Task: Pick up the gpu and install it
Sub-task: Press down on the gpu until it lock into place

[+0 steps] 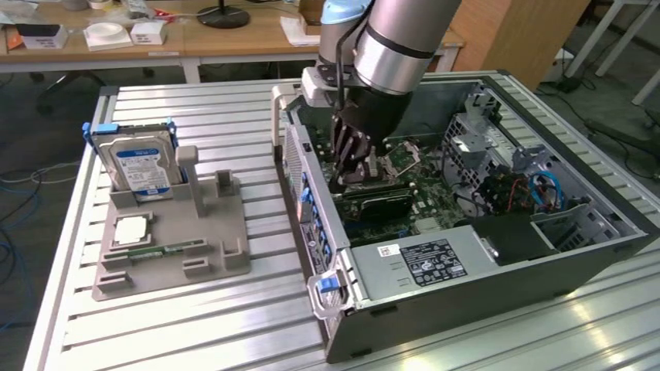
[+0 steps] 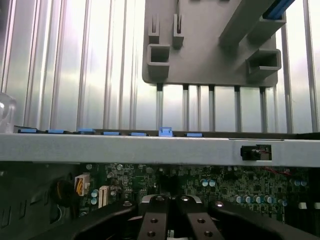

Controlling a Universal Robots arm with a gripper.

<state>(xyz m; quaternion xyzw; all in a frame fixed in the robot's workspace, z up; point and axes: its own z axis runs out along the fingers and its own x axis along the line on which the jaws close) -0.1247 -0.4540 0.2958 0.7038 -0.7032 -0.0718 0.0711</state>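
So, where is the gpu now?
In the exterior view the gpu lies inside the open computer case, on the motherboard, directly under the shut gripper.

**What the views hide or cut off**

In the exterior view the arm is cut by the upper edge, and its wrist covers a part of the motherboard inside the computer case. The gripper reaches down into the case; the gpu under it shows for the most part, the rest being hidden. The label on the hard drive is too small to read.

In the wrist view the gripper is cut by the picture's edge (the fingertips can be seen), and the grey holder is cut off too.
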